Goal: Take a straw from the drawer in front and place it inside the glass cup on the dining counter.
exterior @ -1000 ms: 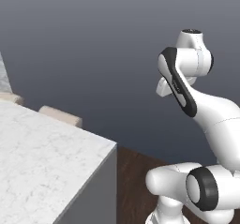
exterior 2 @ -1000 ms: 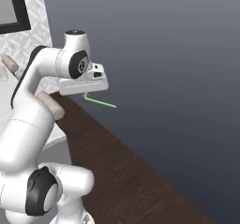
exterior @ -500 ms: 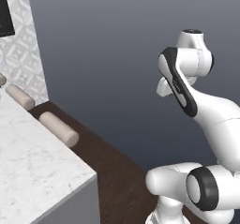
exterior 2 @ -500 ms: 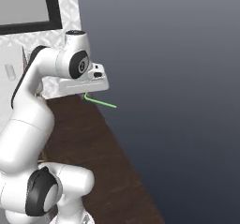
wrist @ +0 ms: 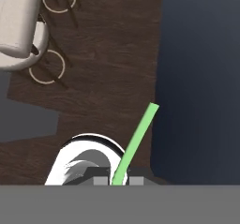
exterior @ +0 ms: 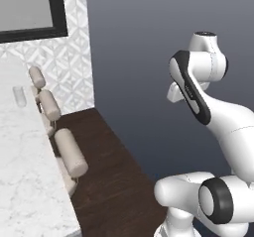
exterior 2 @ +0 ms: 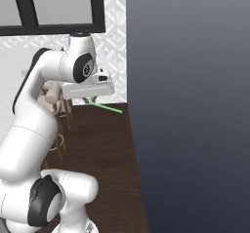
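Between the closed fingers of the gripper [wrist: 117, 180] the straw [wrist: 136, 142] is sitting clamped, jutting out over the dark wood floor [wrist: 108, 54], well away from the counter. Judging by this, the pick-up is done. Remaining: carrying it to the glass cup [exterior: 19, 96], which is standing on the dining counter [exterior: 20, 156] beside the stools [exterior: 71, 152]. No writing or labels are showing anywhere except on the robot arm.
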Available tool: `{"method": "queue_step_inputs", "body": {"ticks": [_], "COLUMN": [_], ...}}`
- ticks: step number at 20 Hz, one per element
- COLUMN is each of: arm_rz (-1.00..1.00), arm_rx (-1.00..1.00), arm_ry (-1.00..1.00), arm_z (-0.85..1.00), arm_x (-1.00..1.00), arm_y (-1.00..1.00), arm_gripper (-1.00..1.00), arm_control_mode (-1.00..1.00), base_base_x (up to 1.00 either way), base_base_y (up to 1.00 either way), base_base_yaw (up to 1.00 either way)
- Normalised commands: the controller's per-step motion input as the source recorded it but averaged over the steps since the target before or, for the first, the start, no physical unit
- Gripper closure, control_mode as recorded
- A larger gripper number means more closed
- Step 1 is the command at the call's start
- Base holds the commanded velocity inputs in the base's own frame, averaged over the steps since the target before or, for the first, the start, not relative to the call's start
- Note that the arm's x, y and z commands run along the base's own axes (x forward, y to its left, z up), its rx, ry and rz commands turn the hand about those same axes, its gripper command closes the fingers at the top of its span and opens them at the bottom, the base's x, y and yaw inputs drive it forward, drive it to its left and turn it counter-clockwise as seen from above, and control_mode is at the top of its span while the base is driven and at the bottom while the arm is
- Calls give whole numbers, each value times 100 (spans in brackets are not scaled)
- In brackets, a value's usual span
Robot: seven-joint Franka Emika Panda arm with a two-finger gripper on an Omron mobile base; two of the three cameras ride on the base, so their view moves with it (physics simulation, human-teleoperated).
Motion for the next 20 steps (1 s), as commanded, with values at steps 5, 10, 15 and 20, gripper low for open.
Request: {"method": "queue_step_inputs", "body": {"ticks": [5, 10, 15, 20], "arm_rz": [0, 0, 0, 0], "arm_rx": [0, 0, 0, 0], "arm_ry": [0, 0, 0, 0], "arm_z": [0, 0, 0, 0], "arm_x": [0, 0, 0, 0], "arm_y": [0, 0, 0, 0], "arm_gripper": [100, 100, 100, 100], "arm_control_mode": [100, 100, 100, 100], "base_base_x": [100, 100, 90, 76], "base_base_y": [-44, -42, -41, -50], "base_base_yaw": [54, 55, 61, 60]}}
